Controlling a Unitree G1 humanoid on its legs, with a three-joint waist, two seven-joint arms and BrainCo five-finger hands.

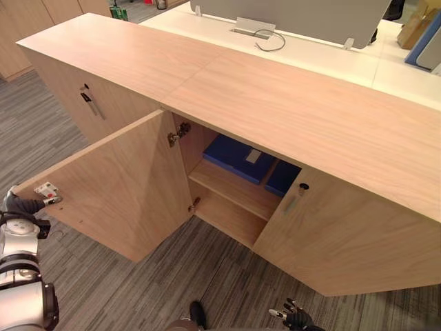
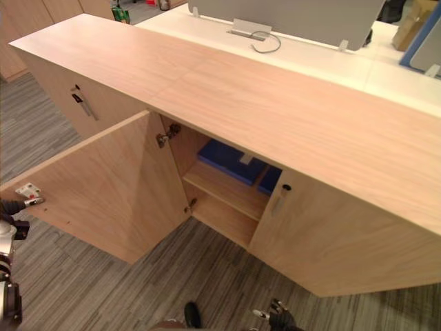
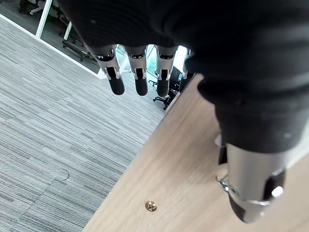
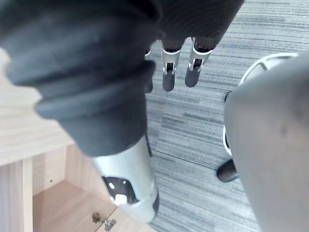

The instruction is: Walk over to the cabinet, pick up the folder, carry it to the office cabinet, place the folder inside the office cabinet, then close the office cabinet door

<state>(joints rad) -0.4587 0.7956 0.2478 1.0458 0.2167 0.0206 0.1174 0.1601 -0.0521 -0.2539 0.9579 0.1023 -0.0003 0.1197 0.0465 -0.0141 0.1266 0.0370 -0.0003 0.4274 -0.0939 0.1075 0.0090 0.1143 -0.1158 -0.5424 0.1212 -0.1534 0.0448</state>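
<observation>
Looking down on a long wooden office cabinet (image 1: pixel 275 96), with its left door (image 1: pixel 124 186) swung wide open over the grey striped carpet floor (image 1: pixel 207 276). Inside, lying flat on the upper shelf (image 1: pixel 234 189) toward its back: the blue folder (image 1: pixel 234 155), a pale label on its top face. Just beside it, partly hidden behind the edge of the right door (image 1: pixel 337 234): a second blue folder (image 1: pixel 282 178). Nothing visible on the lower shelf.

At the free outer edge of the open door, next to the small white latch plate (image 1: pixel 46 189): the left hand (image 1: pixel 19 205). Spread and holding nothing, with fingers (image 3: pixel 140 82) straight and loose out past the door's edge and thumb (image 3: pixel 251 188) stretched close along the wood; cannot tell whether actually touching. Set in the door face near the thumb: a small brass stud (image 3: pixel 150 206).

Down low near the foot of the right door: the right hand (image 1: pixel 296 318), empty, fingers (image 4: pixel 168 79) straight and relaxed above the carpet.

Behind the cabinet: a white desk (image 1: pixel 331 58) carrying a grey screen panel (image 1: pixel 296 17).
</observation>
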